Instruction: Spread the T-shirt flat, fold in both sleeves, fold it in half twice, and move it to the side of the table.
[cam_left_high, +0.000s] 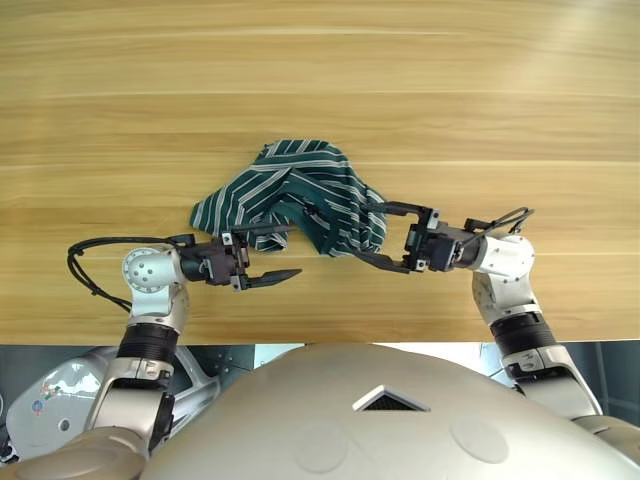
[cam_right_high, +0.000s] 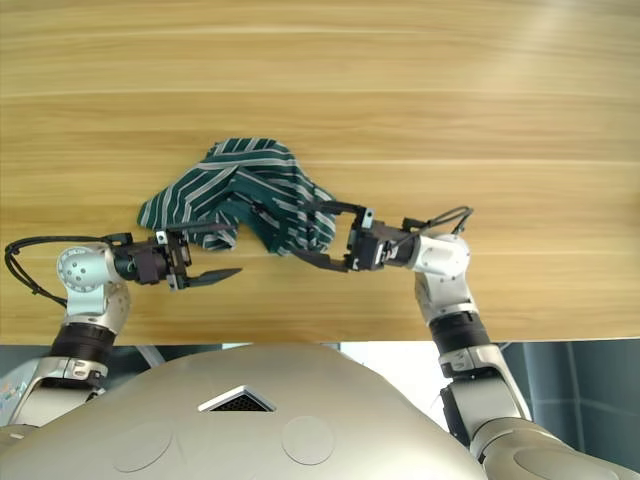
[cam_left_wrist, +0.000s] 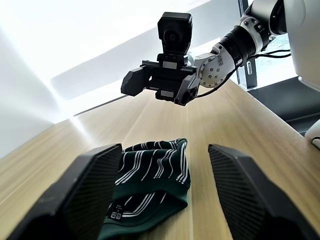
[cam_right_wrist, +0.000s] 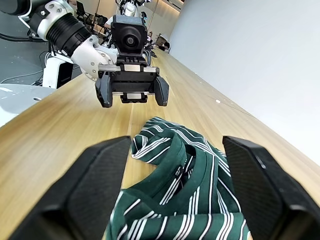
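A dark green T-shirt (cam_left_high: 295, 195) with white stripes lies crumpled in a heap on the wooden table (cam_left_high: 320, 80), near the middle. My left gripper (cam_left_high: 278, 252) stands open at the heap's near left edge, its far finger over the cloth. My right gripper (cam_left_high: 388, 236) stands open at the near right edge, facing the left one. In the left wrist view the T-shirt (cam_left_wrist: 150, 172) lies between the wide-apart fingers (cam_left_wrist: 92, 195), with the right gripper (cam_left_wrist: 160, 85) beyond. In the right wrist view the T-shirt (cam_right_wrist: 185, 200) fills the gap between the fingers (cam_right_wrist: 95, 195), with the left gripper (cam_right_wrist: 131, 90) opposite.
Bare wood stretches around the heap on the far side, left and right. The table's near edge (cam_left_high: 330, 342) runs just behind both wrists. Black cables (cam_left_high: 90, 260) loop off the left wrist.
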